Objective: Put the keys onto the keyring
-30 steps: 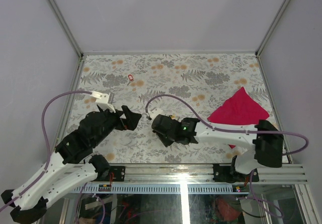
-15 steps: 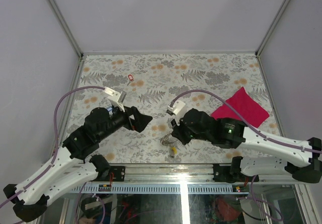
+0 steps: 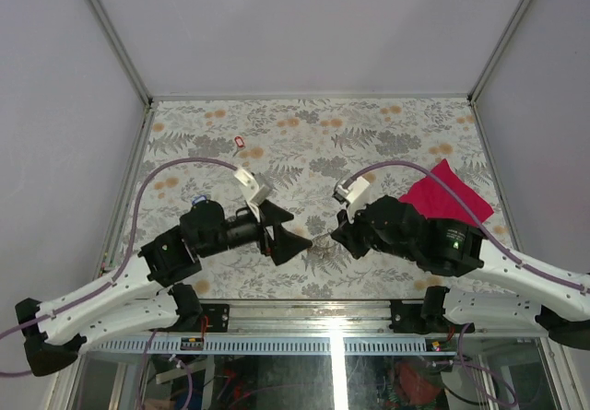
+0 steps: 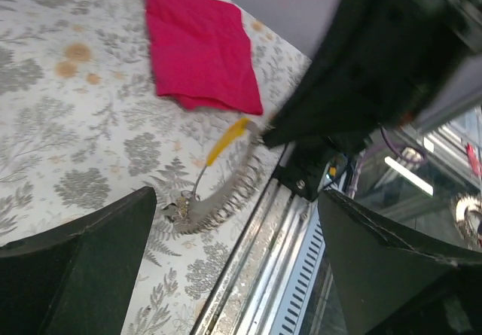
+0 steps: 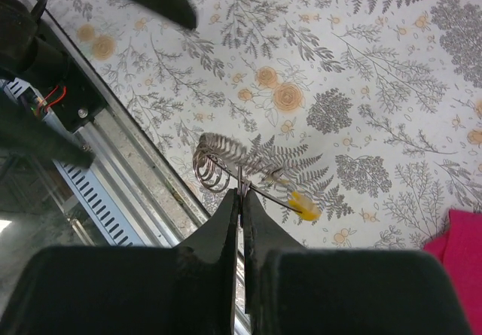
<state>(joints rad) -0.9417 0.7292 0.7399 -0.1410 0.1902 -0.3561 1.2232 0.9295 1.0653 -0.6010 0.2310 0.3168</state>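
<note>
Top external view, starting on the left: well back on the floral surface [image 3: 387, 120], the red key [image 3: 240, 142] lies alone, clear of both arms. Moving in, the left pincer [image 3: 300, 229] points right toward the middle, its fingers [image 4: 83, 260] spread wide with nothing between them. Its wrist camera looks straight through that gap at the keyring [image 4: 230, 192], a blurred silvery coil held high over the surface by the right pincer. The yellow key [image 4: 226, 141] is with it, blade toward the coil, head up by the tip of the right pincer [image 5: 241, 196]. That pincer is pinched tight shut, tips on the keyring's wire. The coil fans out to one side of the tips and the yellow head sits just to the other. The keyring is held well off the surface. Furthest right, the magenta cloth [image 3: 447, 200] lies flat, well apart from the left pincer.
</note>
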